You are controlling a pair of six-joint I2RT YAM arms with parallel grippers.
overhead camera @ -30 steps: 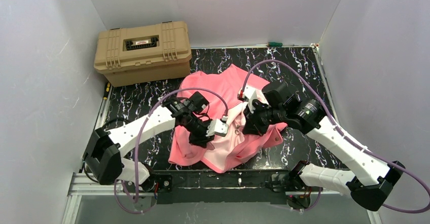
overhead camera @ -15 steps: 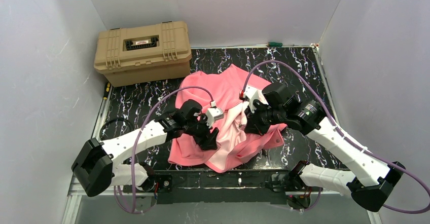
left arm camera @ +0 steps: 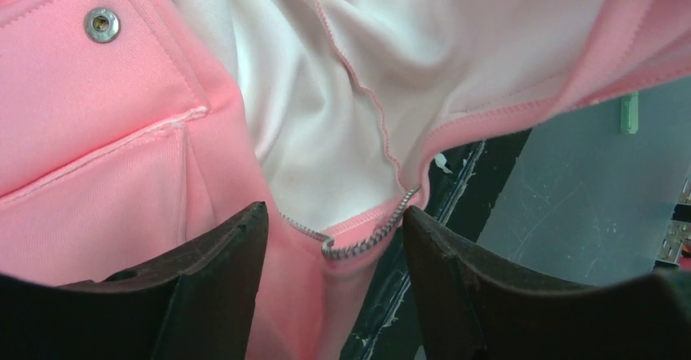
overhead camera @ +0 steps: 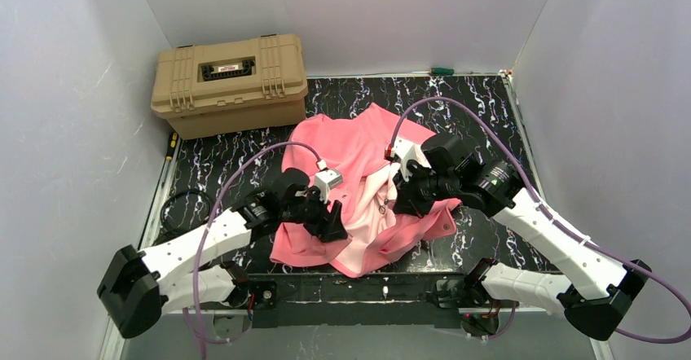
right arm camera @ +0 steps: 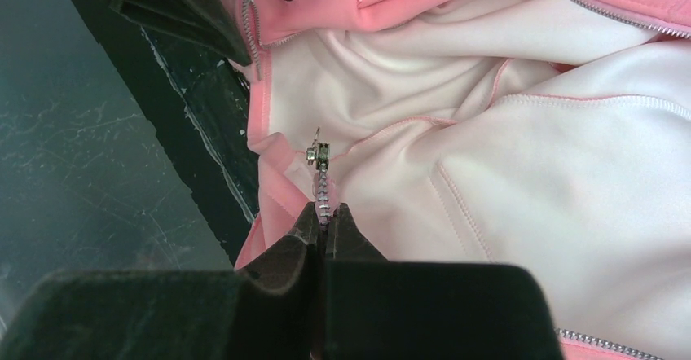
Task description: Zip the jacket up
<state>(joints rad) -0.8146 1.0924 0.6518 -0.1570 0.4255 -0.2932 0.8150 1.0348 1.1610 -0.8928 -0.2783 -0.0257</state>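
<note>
Your black marbled table [overhead camera: 489, 107] carries a tan case [overhead camera: 231, 83] at its far left corner. The jacket [overhead camera: 358, 144] lies crumpled in the middle of the table, near the front edge. It is open, with the pale lining showing between the two salmon-pink front panels.

Both arms reach in over it, one from each side. Your left gripper [overhead camera: 332, 221] sits low over the jacket's near left part. In its wrist view its fingers [left arm camera: 220, 270] stand well apart. The bottom end of one zipper row [left arm camera: 363, 242] lies in the gap between them, and neither finger clamps it.

Your right gripper [right arm camera: 325, 230] is pinched fully closed on the jacket's other zipper row. Its grip sits just below the small metal slider [right arm camera: 317, 155], which stands clear of the fingertips. A round metal snap [left arm camera: 102, 24] shows on the pocket flap at the upper left of the left wrist view.
</note>
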